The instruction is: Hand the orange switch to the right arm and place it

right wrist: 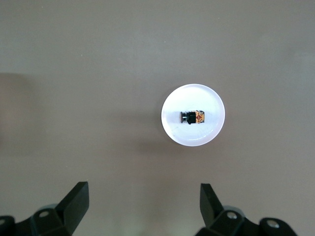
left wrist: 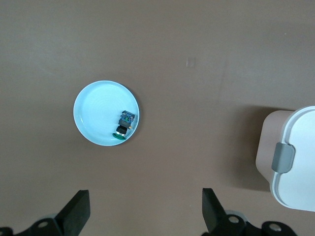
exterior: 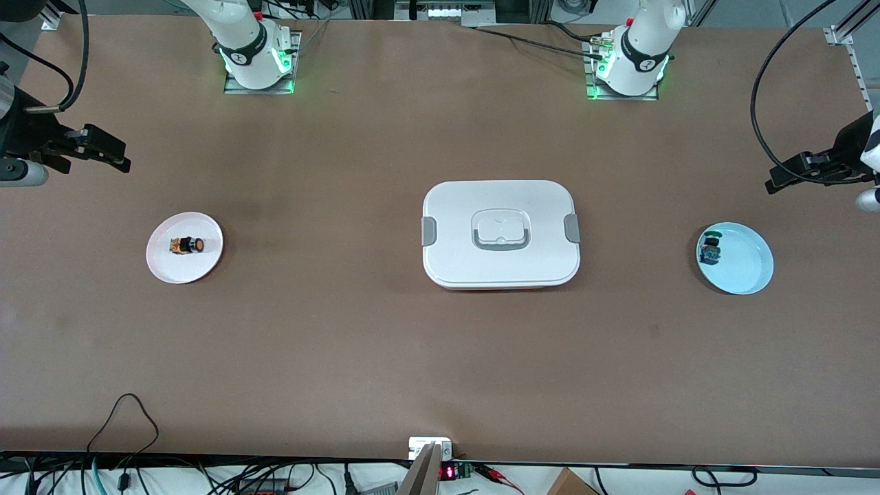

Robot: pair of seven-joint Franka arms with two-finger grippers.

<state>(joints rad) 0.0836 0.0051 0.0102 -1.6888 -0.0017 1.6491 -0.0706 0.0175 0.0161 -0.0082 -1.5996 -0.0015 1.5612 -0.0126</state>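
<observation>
**Orange switch on the pale pink plate, both grippers up and spread**

The orange switch (exterior: 187, 245) lies on its side in the middle of a small pale pink plate (exterior: 206, 265), which sits on the brown table (exterior: 344, 357) toward the right arm's end, roughly midway between the edge along the robots' bases and the edge nearest the front camera. In the right wrist view the switch (right wrist: 192, 117) shows a black part at one end and a tan-and-orange patterned part at the other; no writing on it can be read.

The right gripper (exterior: 117, 157) hangs in the air over the table edge at the right arm's end, holding nothing, its two fingers (right wrist: 78, 200) spread wide apart.

The left gripper (exterior: 780, 180) hangs over the table edge at the left arm's end, also with nothing in it and its fingers (left wrist: 78, 209) wide apart. Below it a light blue plate (exterior: 749, 265) holds a green-capped switch (exterior: 710, 251) with a blue body, lying against the rim on the side toward the table's middle.

A white lidded box (exterior: 500, 234) with grey side clips and a recessed grey handle stands at the table's centre, well apart from both plates. No brand or label is legible anywhere.
</observation>
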